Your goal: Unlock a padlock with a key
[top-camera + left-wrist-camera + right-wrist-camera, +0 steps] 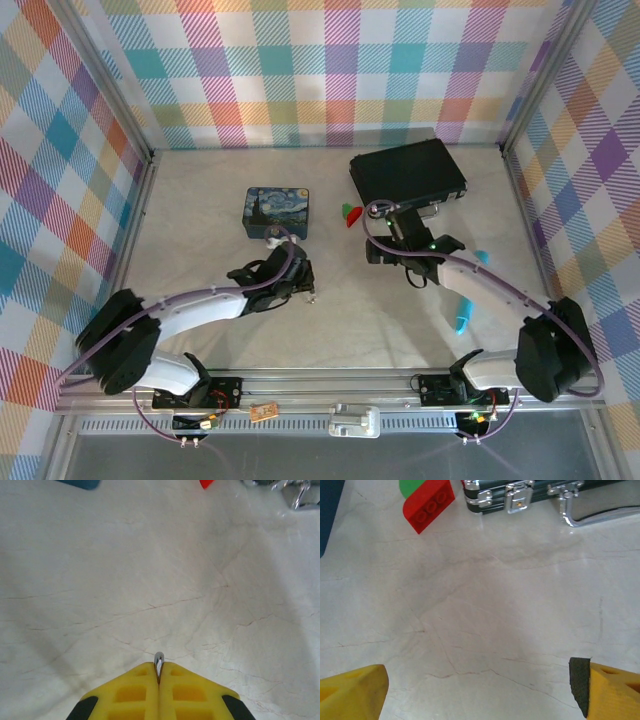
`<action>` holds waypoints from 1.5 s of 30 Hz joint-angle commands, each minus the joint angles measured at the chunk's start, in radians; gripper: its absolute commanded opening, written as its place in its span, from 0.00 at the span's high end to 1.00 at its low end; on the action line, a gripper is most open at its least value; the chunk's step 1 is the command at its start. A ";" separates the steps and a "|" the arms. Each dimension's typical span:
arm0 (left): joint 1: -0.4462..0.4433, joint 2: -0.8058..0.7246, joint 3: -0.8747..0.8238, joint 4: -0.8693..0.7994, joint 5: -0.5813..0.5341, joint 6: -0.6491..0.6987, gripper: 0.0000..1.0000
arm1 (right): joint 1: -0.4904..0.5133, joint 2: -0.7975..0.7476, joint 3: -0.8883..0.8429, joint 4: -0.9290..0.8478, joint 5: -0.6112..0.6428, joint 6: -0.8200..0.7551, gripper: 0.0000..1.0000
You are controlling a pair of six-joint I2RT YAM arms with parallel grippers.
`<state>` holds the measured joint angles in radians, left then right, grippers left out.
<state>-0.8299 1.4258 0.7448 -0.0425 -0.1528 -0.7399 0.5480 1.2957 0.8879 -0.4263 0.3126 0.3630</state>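
The left end effector (159, 669) is clenched, its yellow fingers (127, 695) pressed together with a slim silvery metal tip pinched in the seam. That tip looks like the key (159, 660), seen edge-on, with only its rounded end poking out past the fingertips. It hangs over bare, pale, marble-veined tabletop (100, 580), and nothing lies directly under it. From above, this end effector sits near the middle of the tabletop, a little nearer the arm bases than the blue starry-painting tin (277, 212).

The right end effector (479, 682) is released. Its two yellow fingers (355, 690) stand wide apart at the edges of the wrist view, with only tabletop between them. Beyond it lies a red brick (427, 502) with a green piece touching its top. Just beside that is a black case (490, 490) with silvery latches and a handle. In the overhead view the case sits toward the far right corner and the brick is at its left front corner.
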 commanded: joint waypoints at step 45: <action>0.660 -0.239 -0.217 0.221 -0.540 0.519 0.00 | -0.520 0.238 -0.489 1.275 -0.204 -0.331 0.01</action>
<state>-0.2028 1.1439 0.5560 0.0120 -0.6315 -0.2810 0.0307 1.5311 0.4038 0.7761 0.1413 0.0216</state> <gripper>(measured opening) 0.997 0.990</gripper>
